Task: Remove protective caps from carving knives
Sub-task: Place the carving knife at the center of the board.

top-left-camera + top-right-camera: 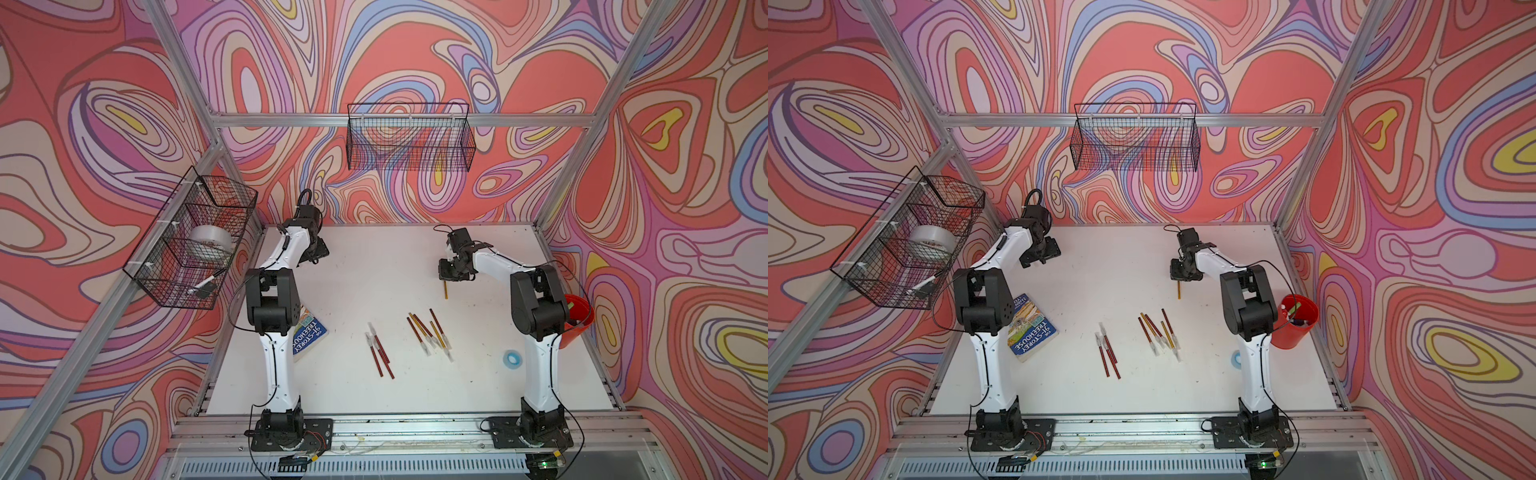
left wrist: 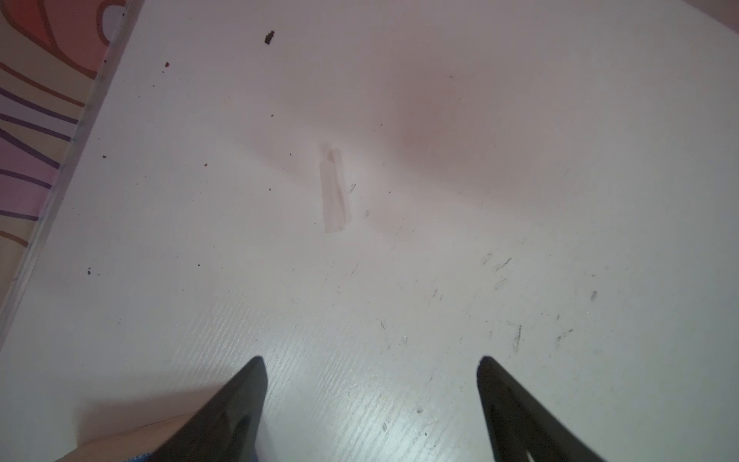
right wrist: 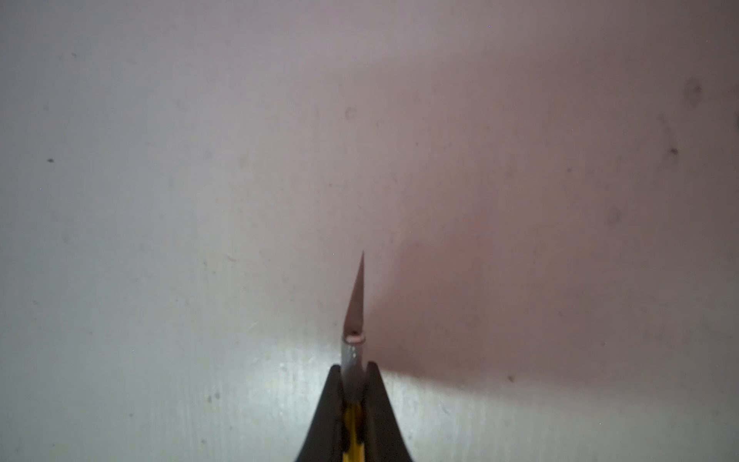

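Note:
My right gripper [image 3: 355,366] is shut on a yellow-handled carving knife [image 1: 445,290]. Its bare grey blade [image 3: 358,296] sticks out past the fingertips, with no cap on it. My left gripper [image 2: 370,360] stands open low over the far left of the table, holding nothing. One loose protective cap [image 2: 335,192], a translucent whitish sleeve, lies on the table ahead of its fingers. Two clusters of carving knives lie mid-table: dark red ones [image 1: 380,351] and a red and yellow mix [image 1: 428,330]. Whitish caps [image 1: 430,344] sit on their tips.
A book [image 1: 311,332] lies beside the left arm. A blue tape ring [image 1: 510,358] and a red cup [image 1: 1295,328] sit by the right arm. A wire basket [image 1: 195,245] with a tape roll hangs at the left and another wire basket [image 1: 409,139] on the back wall.

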Available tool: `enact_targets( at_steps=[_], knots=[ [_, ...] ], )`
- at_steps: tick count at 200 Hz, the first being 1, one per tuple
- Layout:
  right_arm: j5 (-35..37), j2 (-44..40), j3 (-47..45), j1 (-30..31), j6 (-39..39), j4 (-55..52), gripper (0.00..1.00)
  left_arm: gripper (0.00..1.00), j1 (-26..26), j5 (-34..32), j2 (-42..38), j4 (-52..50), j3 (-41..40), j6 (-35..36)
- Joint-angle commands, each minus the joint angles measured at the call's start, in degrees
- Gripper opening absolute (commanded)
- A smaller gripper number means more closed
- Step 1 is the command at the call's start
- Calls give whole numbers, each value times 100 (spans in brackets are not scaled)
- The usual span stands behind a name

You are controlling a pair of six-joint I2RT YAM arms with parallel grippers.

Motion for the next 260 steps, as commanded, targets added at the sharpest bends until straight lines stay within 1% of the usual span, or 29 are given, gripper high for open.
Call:
enact_targets(
  at_steps=[1, 26, 49, 69, 88, 144, 182, 213, 226, 260],
  knots=[
    [311, 191, 195, -72, -138, -318, 0, 86, 7, 69, -183, 102, -189, 134],
    [444, 345, 365, -78, -148, -499, 0, 87, 13, 127, -210, 92, -237, 153],
    [507, 413, 391, -90, -122, -534, 9, 87, 21, 212, -263, 207, -342, 119],
    [522, 427, 369, -90, -72, -538, 20, 87, 20, 234, -272, 210, -327, 118],
    [509, 411, 303, -90, -32, -472, 24, 87, 16, 207, -298, 210, -343, 131],
    [410, 387, 193, -87, 12, -424, 24, 88, 77, 19, -287, 192, -271, 209],
    [320, 307, 111, -86, 37, -349, 24, 88, 246, -316, 38, -153, 275, 294],
    [256, 220, 22, -86, 67, -253, 24, 81, 288, -492, 284, -175, 584, 363],
    [248, 171, -17, -90, 68, -227, 24, 80, 297, -453, 385, -264, 746, 330],
    [137, -38, -147, -89, 89, -116, 25, 81, 297, -411, 308, -109, 588, 297]
  ],
)
